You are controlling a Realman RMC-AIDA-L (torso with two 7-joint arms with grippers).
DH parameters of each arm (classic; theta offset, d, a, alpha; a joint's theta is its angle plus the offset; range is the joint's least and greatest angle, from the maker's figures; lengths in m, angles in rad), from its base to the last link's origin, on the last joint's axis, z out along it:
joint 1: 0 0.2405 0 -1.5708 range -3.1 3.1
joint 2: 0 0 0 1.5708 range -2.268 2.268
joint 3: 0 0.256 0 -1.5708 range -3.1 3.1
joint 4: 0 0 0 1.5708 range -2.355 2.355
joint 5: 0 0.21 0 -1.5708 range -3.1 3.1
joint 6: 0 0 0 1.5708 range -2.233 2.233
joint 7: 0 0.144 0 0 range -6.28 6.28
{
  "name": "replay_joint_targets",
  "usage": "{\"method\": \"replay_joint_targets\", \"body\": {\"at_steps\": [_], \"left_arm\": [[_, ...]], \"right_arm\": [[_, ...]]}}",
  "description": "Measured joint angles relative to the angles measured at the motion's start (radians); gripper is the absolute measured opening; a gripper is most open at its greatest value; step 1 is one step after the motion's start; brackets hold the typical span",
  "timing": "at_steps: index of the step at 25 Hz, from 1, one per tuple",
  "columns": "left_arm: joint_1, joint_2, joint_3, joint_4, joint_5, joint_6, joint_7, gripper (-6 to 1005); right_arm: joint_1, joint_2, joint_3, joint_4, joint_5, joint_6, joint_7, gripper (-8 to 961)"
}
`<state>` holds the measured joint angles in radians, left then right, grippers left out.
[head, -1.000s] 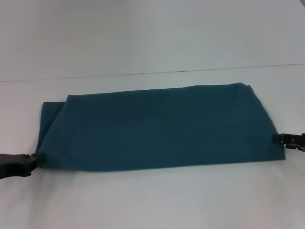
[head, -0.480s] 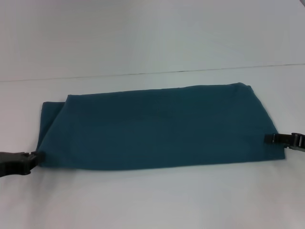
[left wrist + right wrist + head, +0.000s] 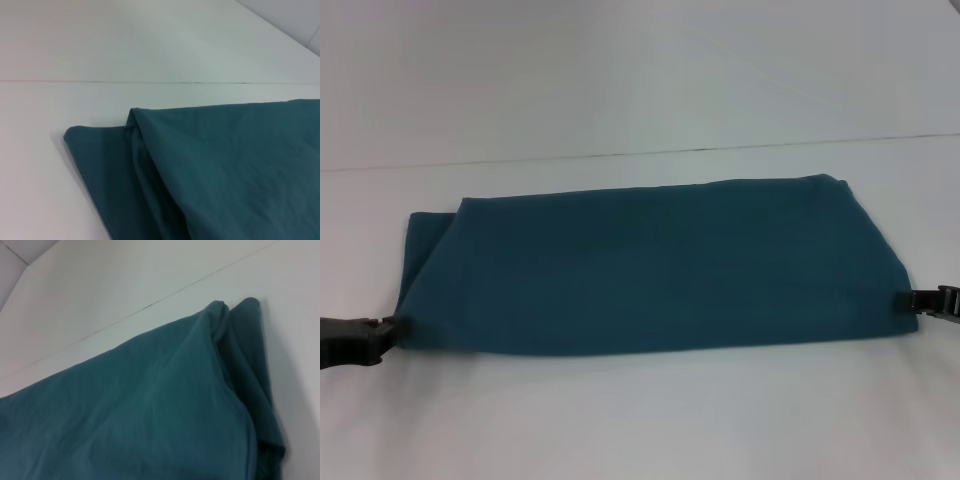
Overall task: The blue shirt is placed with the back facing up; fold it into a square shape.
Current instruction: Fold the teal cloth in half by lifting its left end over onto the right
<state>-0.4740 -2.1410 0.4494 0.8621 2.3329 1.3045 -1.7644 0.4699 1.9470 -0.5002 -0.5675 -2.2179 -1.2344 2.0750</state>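
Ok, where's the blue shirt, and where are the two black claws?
blue shirt (image 3: 650,265), head view, middle of the folded cloth.
left gripper (image 3: 388,330), head view, tip at the shirt's near left corner.
right gripper (image 3: 905,298), head view, tip at the shirt's right edge.

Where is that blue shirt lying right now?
In the head view the blue shirt lies as a wide folded band across the white table, with the left gripper and the right gripper at its near corners.
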Motion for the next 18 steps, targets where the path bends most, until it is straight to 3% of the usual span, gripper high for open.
{"method": "replay_joint_targets", "body": {"at_steps": [4,13,18], "left_arm": [[0.0,0.002,0.0,0.0,0.006,0.0,-0.008,28],[0.009,0.003,0.0,0.019,0.023,0.011,-0.023,28],[0.015,0.003,0.0,0.032,0.025,0.031,-0.023,29]], "right_arm": [[-0.009,0.001,0.007,-0.003,0.006,-0.01,-0.014,166],[-0.022,0.001,0.032,-0.012,0.008,-0.045,-0.019,10],[-0.032,-0.003,0.061,-0.012,0.008,-0.078,-0.031,11]]}}
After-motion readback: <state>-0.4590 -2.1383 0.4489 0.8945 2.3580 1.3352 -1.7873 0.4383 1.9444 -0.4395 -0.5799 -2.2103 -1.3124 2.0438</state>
